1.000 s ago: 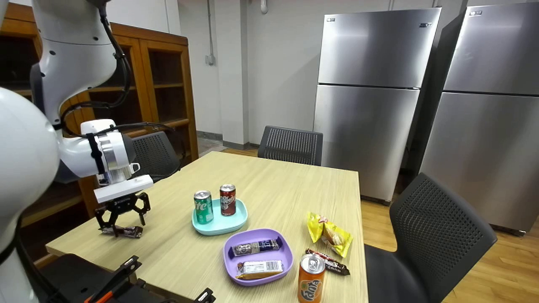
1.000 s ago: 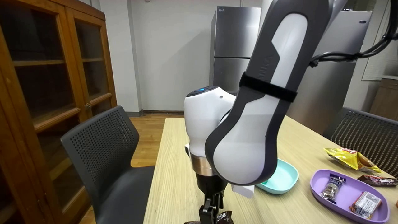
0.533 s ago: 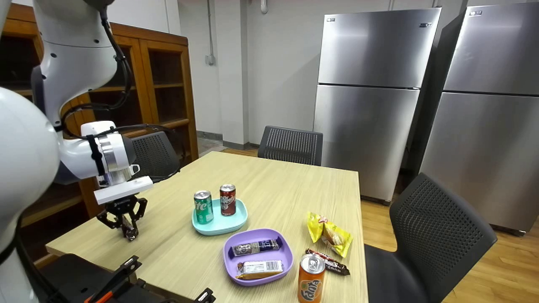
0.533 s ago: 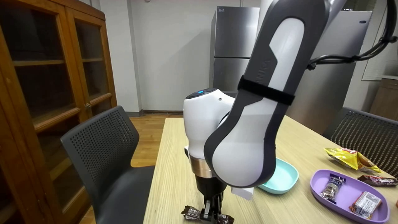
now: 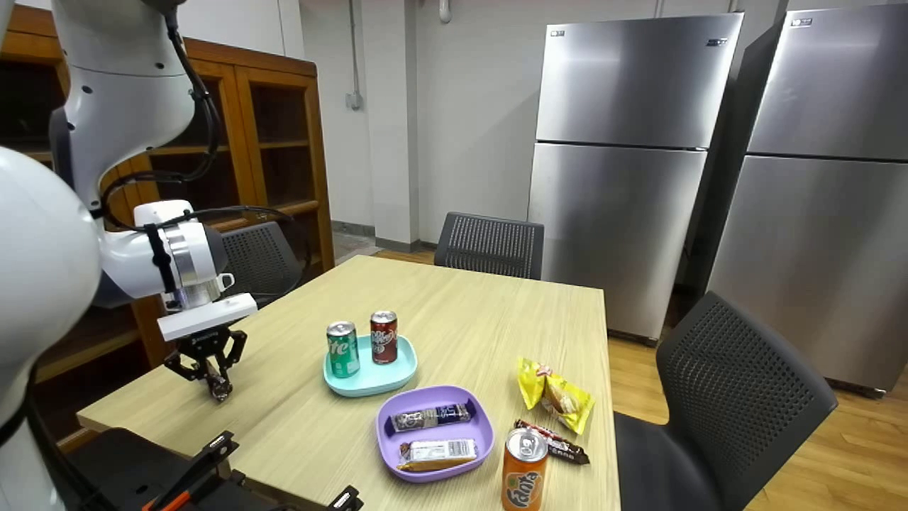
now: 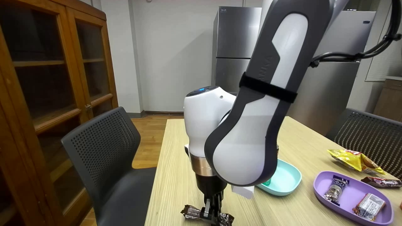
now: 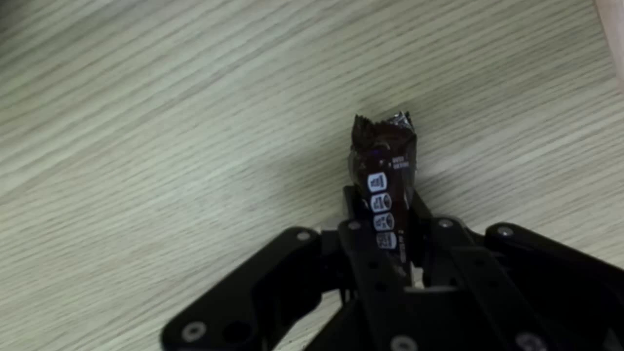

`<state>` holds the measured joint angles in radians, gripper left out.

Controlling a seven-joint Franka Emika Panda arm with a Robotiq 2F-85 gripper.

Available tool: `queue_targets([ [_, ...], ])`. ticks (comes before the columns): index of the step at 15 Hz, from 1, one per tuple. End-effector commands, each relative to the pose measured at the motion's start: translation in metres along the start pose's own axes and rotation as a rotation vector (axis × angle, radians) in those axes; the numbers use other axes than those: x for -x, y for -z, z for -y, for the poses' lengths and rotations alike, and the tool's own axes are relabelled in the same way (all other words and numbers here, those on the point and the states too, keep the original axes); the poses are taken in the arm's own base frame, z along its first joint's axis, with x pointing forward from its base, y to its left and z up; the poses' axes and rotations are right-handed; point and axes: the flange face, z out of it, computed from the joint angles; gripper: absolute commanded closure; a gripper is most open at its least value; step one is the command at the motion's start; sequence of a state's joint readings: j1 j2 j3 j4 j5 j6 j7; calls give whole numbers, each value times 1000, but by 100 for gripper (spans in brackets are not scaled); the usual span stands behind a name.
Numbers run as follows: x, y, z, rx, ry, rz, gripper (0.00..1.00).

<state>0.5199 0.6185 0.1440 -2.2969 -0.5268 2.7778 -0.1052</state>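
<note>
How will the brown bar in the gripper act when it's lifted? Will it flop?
The brown bar will probably feel fairly stiff: it looks straight, sticking out both sides of the gripper in an exterior view. Its shiny wrapper might be a bit slippery. The crinkled end could bend, since it looks thin.
</note>
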Motion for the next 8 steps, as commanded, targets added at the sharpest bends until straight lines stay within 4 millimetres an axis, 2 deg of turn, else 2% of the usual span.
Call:
queue_targets([
  [1, 3, 37, -3, 67, 0, -22, 95],
  [8, 21, 77, -28, 131, -120, -60, 95],
])
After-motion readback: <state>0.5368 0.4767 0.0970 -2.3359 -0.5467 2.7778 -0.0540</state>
